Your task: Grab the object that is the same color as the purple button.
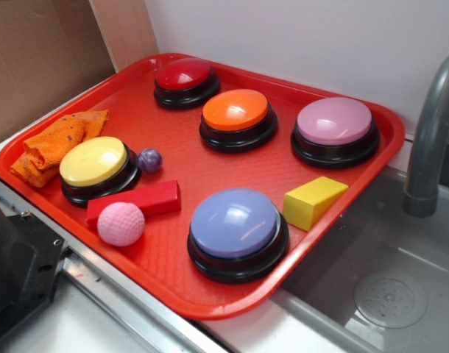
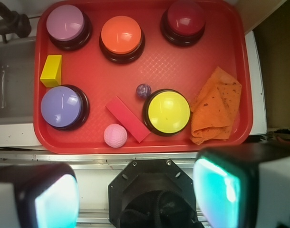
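The small glossy dark purple ball [image 1: 149, 159] lies on the red tray [image 1: 210, 301], just right of the yellow button [image 1: 94, 162]. In the wrist view the ball [image 2: 143, 90] sits between the yellow button [image 2: 168, 111] and the red block [image 2: 127, 118]. The purple button [image 1: 234, 223] stands at the tray's front; in the wrist view it [image 2: 62, 107] is at the left. My gripper [image 2: 135, 194] is open and empty, high above the counter in front of the tray, far from the ball. Its two fingers [image 2: 216, 187] frame the bottom of the wrist view. The gripper is out of the exterior view.
On the tray stand a red button [image 1: 183, 76], orange button [image 1: 235, 110], pink-lilac button [image 1: 334, 122], a yellow wedge [image 1: 313, 201], a red block [image 1: 136, 204], a dimpled pink ball [image 1: 121, 223] and an orange cloth [image 1: 55, 143]. A sink with a grey faucet [image 1: 430, 132] lies right.
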Controlling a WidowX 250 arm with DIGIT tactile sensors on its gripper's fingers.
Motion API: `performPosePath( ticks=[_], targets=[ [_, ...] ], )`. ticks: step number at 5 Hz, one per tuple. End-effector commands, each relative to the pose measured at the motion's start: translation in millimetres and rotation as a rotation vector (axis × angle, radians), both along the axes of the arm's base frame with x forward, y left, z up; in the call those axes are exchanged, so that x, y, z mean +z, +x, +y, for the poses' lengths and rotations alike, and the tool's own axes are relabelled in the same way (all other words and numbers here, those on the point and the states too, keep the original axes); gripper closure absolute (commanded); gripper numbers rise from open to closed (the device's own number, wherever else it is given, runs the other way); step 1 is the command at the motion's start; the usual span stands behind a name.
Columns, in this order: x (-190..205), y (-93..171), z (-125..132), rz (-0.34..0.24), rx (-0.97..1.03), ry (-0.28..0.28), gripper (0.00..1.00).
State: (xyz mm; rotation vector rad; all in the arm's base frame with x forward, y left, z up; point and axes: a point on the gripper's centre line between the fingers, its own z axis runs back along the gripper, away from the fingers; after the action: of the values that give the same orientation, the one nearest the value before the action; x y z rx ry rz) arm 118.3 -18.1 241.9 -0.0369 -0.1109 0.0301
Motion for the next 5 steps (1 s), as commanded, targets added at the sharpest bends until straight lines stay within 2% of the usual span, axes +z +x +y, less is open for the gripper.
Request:
performPosePath(
  ticks=[1,2,3,5],
  targets=[
    [0.0,0.0,0.0,0.0,0.0,0.0,0.0],
    [-31.2,21.5,7.3,0.011,-0.139,0.088,0.0],
    [-65.8,44.3,14.6,0.021,-0.255,0.137,0.0],
    [-138.9,77.9,29.2,0.044,-0.39,0.17,0.0]
  ],
)
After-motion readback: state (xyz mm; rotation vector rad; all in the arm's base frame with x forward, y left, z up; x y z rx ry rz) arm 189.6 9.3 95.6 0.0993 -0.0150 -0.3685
